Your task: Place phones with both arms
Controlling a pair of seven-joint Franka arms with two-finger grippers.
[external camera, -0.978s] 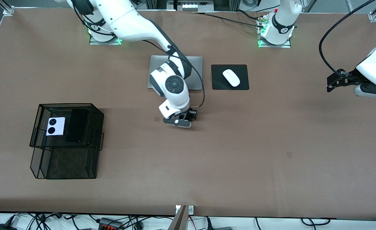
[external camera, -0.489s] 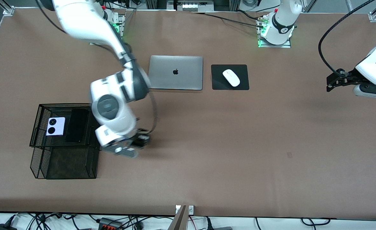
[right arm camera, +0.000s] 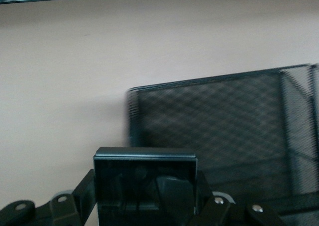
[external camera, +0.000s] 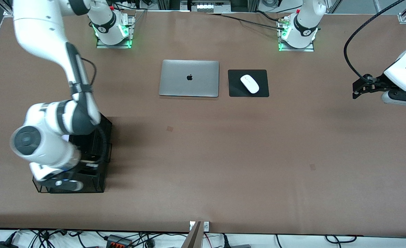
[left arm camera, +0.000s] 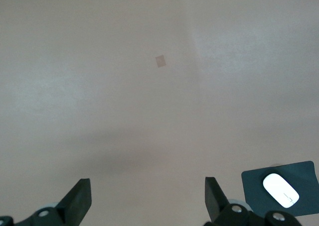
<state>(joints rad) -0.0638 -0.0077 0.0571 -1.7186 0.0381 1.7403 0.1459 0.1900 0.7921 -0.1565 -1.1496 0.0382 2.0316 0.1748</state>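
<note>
Hovering over the lower tier of the black wire-mesh two-tier tray [external camera: 99, 179], the right gripper [external camera: 63, 184] pinches a small squarish glossy black flip phone [right arm camera: 145, 186] between its fingers, the phone upright in the wrist view with mesh right under it.

Risk, as judged: the slab is slick and held only at its edges; a tilted or early release could send it against the tray's thin wire rim or out onto the table. The bulky white wrist hangs close above the upper tier, so a careless descent could knock the tray.

Upper tier: mostly hidden under the right arm; only a sliver of pale lavender-white [external camera: 65, 137] shows, likely the second phone. The long slim black phone cannot be made out.

Table [external camera: 223, 155]: matte brown, flat, faintly scuffed.

Farther off: closed silver laptop [external camera: 189, 78], smooth metal; beside it a white oval computer mouse [external camera: 249, 83] on a square black mat [external camera: 263, 91].

Toward the left arm's end: the left gripper [external camera: 356, 91] waits over bare table, fingers [left arm camera: 79, 198] spread wide, empty.
</note>
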